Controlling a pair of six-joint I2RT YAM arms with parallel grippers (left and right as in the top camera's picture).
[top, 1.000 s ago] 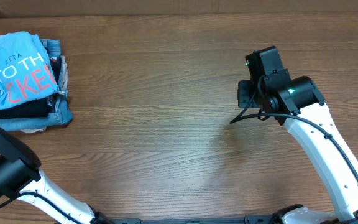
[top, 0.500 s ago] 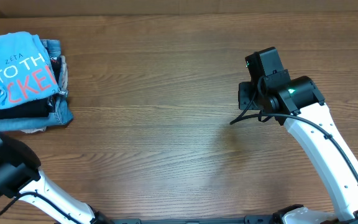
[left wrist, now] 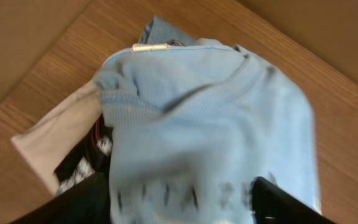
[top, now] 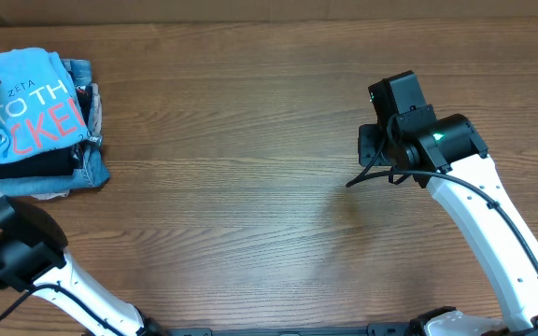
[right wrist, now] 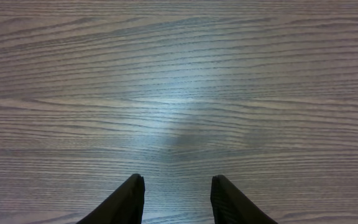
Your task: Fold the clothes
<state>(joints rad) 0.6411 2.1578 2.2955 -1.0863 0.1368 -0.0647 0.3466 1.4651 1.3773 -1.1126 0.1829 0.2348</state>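
The fixed overhead camera looks straight down on the whole wooden table (top: 250, 215) from well above. My left wrist camera peers closely past my left fingers (left wrist: 82, 202) at the blue T-shirt (left wrist: 216, 124), which tops the pile in the far left corner that the overhead view also shows. My right wrist camera faces down at nearby wood beyond my right fingers (right wrist: 128, 202).

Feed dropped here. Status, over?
Left claw open over T-shirt. Right claw open, empty, over table. T-shirt folded atop pile. Nothing blocking.

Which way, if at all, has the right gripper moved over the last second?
No. The right gripper stays over the same wood-grain patch of the table.
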